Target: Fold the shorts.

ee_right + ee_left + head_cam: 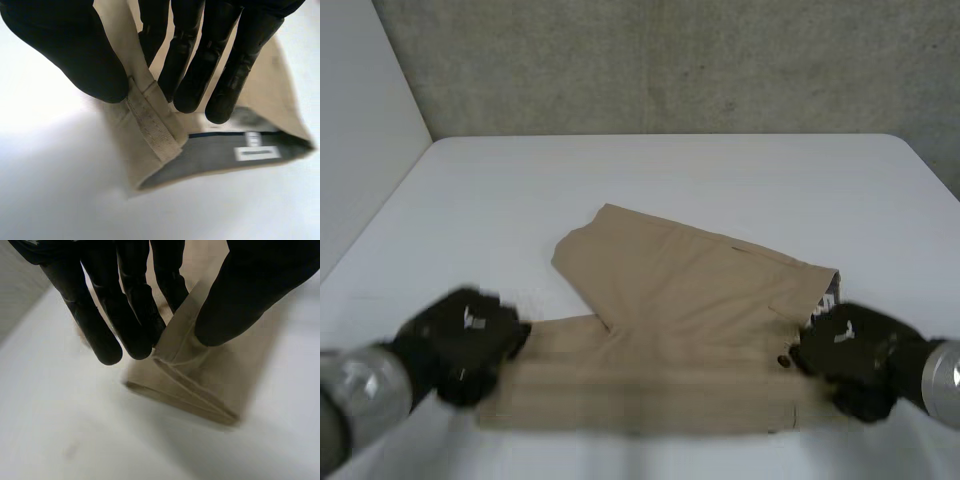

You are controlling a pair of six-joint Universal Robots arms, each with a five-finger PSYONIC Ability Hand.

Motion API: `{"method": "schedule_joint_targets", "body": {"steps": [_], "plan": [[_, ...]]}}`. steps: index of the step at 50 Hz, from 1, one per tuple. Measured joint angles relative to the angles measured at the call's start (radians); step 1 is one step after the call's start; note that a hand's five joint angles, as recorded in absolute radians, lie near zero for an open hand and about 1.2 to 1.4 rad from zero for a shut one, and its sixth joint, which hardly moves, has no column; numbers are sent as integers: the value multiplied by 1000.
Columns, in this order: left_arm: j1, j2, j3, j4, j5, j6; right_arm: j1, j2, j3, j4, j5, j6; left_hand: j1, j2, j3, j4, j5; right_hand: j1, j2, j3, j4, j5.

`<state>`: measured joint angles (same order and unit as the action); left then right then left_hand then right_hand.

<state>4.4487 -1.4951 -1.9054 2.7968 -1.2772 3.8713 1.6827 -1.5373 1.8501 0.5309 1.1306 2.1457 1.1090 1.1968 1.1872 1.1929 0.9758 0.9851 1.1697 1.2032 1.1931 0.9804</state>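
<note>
On the white table [670, 170] the tan shorts [670, 300] lie partly folded near its front edge, spanning the gap between both hands. The left hand [460, 340] pinches the leg hem between thumb and fingers. The right hand [855, 355] pinches the waistband the same way.

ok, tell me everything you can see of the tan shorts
The tan cloth shorts look like woven cotton and lie on the white table, one leg angled away, the other stretched along the near side. The black left hand pinches the stitched leg hem between fingers and thumb; the black right hand pinches the waistband at a belt loop. The open waist shows grey lining and a white label.
</note>
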Motion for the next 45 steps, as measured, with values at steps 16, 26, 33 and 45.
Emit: {"method": "schedule_joint_targets", "body": {"steps": [16, 26, 33, 45], "plan": [[-198, -846, 900, 368, -256, -71, 109, 339, -325, -419, 366, 363, 0, 1, 0, 4, 0, 0, 0, 0, 0, 0], [-228, -1190, 1292, 486, -258, -23, 179, 515, -428, -631, 482, 355, 0, 1, 1, 4, 0, 0, 0, 0, 0, 0], [-230, -1332, 1441, 558, -224, -4, 198, 642, -498, -747, 539, 339, 0, 2, 0, 4, 0, 0, 0, 0, 0, 0], [-257, -1297, 1260, 934, -170, -11, 206, 609, -503, -936, 595, 324, -877, -931, -918, -934, -898, -782, -946, -995, -961, -911]]}}
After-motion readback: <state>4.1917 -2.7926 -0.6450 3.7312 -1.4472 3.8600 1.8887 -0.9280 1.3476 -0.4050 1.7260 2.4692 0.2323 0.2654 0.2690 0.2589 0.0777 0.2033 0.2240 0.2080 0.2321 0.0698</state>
